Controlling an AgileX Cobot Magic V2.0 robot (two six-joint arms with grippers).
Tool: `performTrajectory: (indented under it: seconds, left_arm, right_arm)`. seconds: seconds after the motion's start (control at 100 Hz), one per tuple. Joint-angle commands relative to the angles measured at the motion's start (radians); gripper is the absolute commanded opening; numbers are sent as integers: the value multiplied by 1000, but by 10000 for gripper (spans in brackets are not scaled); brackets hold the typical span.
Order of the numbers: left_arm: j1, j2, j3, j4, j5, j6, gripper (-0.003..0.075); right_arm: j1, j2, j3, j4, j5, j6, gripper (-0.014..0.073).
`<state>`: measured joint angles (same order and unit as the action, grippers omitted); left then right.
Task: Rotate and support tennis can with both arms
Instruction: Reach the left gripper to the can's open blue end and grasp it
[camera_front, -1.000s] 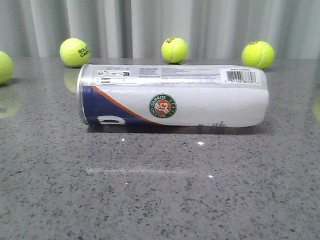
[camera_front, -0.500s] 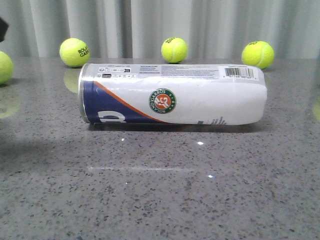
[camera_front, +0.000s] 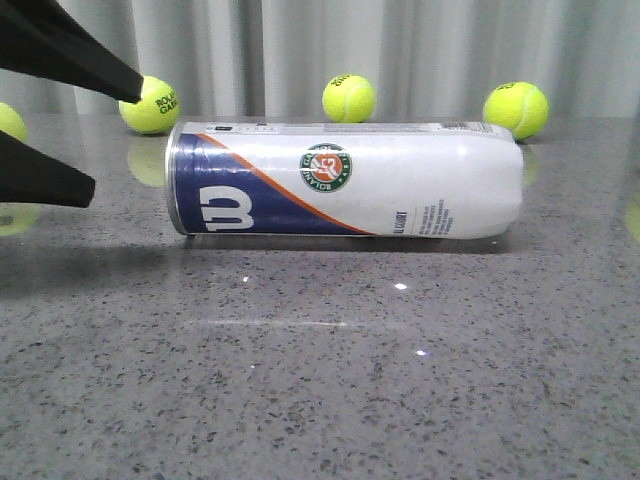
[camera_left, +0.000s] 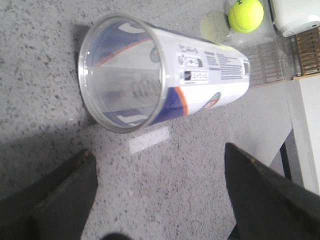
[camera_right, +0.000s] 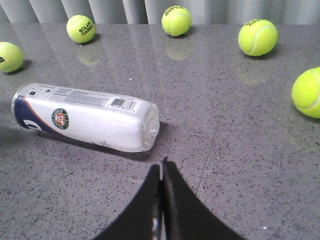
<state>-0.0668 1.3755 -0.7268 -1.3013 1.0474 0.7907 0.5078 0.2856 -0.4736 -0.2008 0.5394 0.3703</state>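
Seen from the front: bare grey speckled table nearest, then the tennis can lying on its side across the middle, navy end with the white W toward the robot's left, white rounded end toward the right, round badge facing the camera. Only here: two black fingertips of the left gripper entering at the left edge, one above the other, spread wide, tips short of the can's navy end and touching nothing.

From the left wrist: straight into the can's clear open mouth, hollow inside, no balls visible. Fingers set far apart in the near corners, bare table between them, the can's rim apart from both.

From the right wrist: right gripper pressed together to a thin seam, holding nothing, tip well clear of the can's white end and not touching it. Barcode visible on the can's upper side, hidden in the front view.

Open stone on every side of the can. Farther back, three tennis balls in a row before the grey curtain, a fourth at the far left edge, all well apart from the can. One more ball at the right, shown only by the right wrist. Table edge seen beyond the can in all three views.
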Motion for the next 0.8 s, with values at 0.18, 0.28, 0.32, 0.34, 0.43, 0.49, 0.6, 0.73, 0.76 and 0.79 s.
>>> performTrajectory:
  seconds: [0.18, 0.28, 0.32, 0.34, 0.43, 0.49, 0.6, 0.73, 0.76, 0.79]
  left_arm:
    - [3, 97, -46, -176, 65, 111, 510]
    - [3, 121, -81, -178, 65, 115, 510]
    - [3, 131, -100, -178, 65, 115, 510]
    - [3, 135, -110, -178, 65, 115, 510]
    - [-5, 159, -149, -178, 69, 115, 510]
    - [-27, 176, -170, -178, 78, 115, 510]
    - [-75, 218, -208, -182, 120, 114, 510]
    - [-131, 274, -241, -209, 183, 112, 509]
    - [-140, 283, -246, -219, 203, 112, 502]
    - [-148, 292, -252, -223, 220, 112, 484]
  right_arm:
    - [-5, 6, -26, -23, -72, -1, -57]
    - [-5, 6, -26, -23, -72, -1, -57]
    - [-5, 6, -26, -23, -72, -1, -57]
    - [-5, 6, -26, -23, -72, -1, -57]
    - [-5, 6, -26, -23, -72, -1, -57]
    - [-5, 6, -26, -23, -72, -1, -57]
    - [-5, 6, -26, -23, -72, -1, -57]
    - [-5, 6, -26, -23, -72, -1, -57]
    - [-5, 6, -26, -23, -72, -1, -57]
    - [-5, 6, -26, -23, -72, -1, -57]
